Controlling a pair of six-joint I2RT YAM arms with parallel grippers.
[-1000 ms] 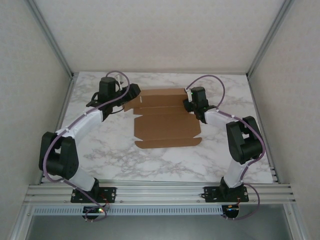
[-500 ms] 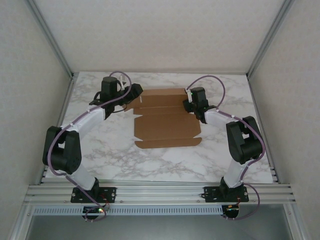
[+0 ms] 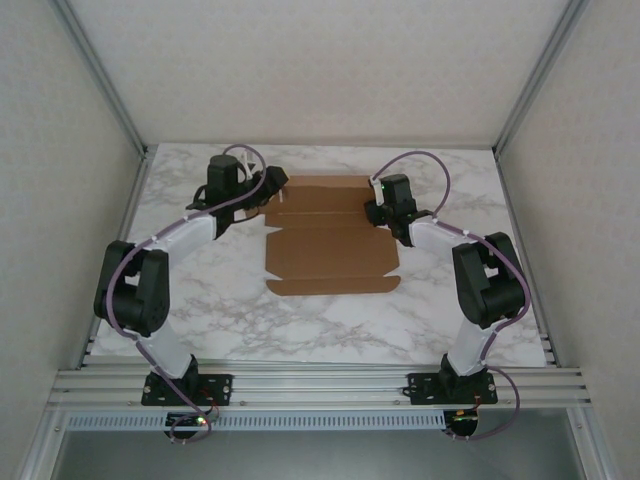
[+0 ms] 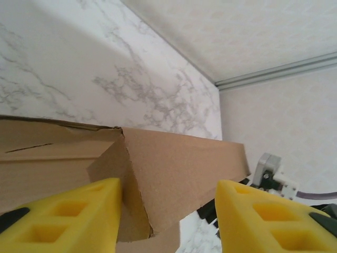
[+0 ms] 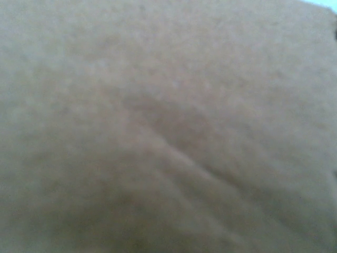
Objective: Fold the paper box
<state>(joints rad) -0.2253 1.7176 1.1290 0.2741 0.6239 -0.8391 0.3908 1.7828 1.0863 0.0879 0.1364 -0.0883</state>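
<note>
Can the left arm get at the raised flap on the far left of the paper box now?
Probably yes: that flap of the paper box stands between the parted jaws of the left gripper, with nothing in the way.

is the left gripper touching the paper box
Cannot tell. Left wrist view: a raised flap of the paper box stands between the left gripper's fingers, close against one, clear of the other; no plain contact.

Box [image 3: 330, 245]: plain brown cardboard, lying mostly flat between left gripper [image 3: 268, 190] and right gripper [image 3: 374, 208]; its far-left flap (lifted, creased) stands between the left one's yellow fingers [image 4: 63, 216].
</note>
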